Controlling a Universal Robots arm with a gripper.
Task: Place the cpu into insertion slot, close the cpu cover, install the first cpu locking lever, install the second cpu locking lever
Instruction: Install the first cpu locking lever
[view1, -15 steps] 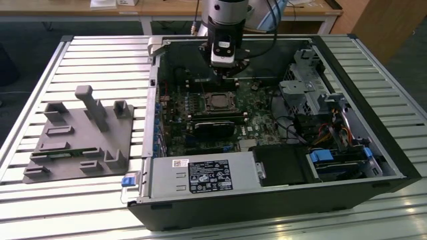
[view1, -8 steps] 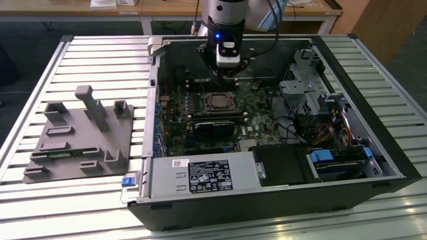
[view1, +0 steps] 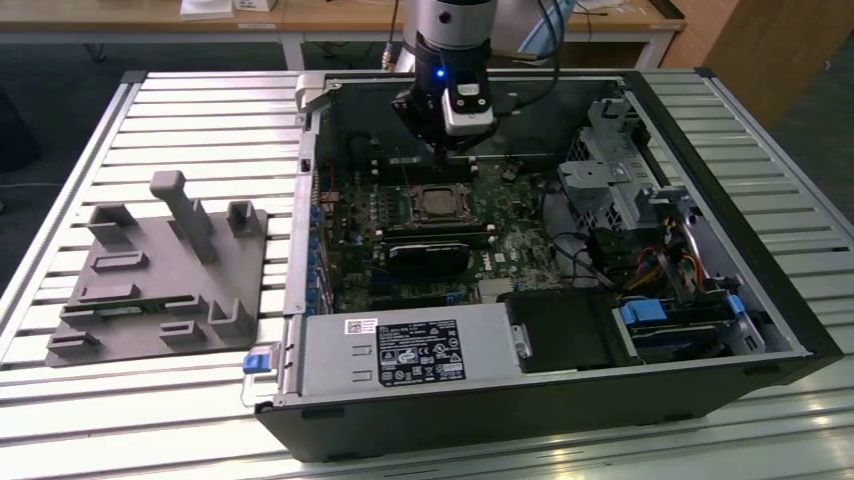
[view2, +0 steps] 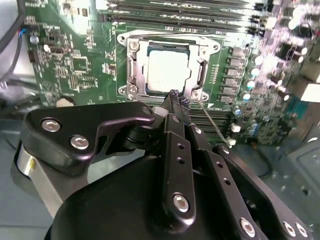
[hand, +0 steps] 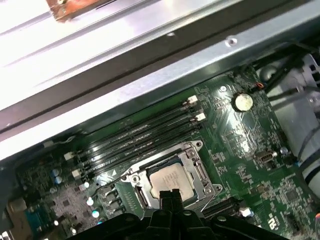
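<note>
Working over a slatted metal table (view1: 200, 100), with a wooden desk (view1: 334, 15) at the back of the room. An open computer case (view1: 747, 300) lay on the slats. A grey holder block (view1: 160, 270) sat beside it on the exterior view's left, not touching it. A label-topped power box (view1: 400, 350) filled the case's near corner.

My pincer (view1: 451, 150) hung inside the case at its far end, above the green board (view2: 75, 60). In both wrist views the fingertips were pressed together, and I saw nothing between them.

The chip (view2: 167, 67) lay flat in the socket (view2: 143, 75). The cover frame (view2: 165, 39) was down around it, and the chip's silver top showed through the window. My pincer tip (view2: 173, 95) sat at the frame's edge. A thin wire lever (view2: 212, 124) ran out from the frame's corner, slanting over the board.

In the first wrist view I noted the chip (hand: 170, 177), the frame (hand: 197, 172), long memory slots (hand: 140, 137) beside them and a coin battery (hand: 243, 101).

Hard to make out:
- My pincer (hand: 170, 194) hid the frame's near edge, so I could not tell whether the tips touched the frame or the lever.
- Its black body covered the board beneath it.
- My arm was cut off at the top of the exterior view.
</note>
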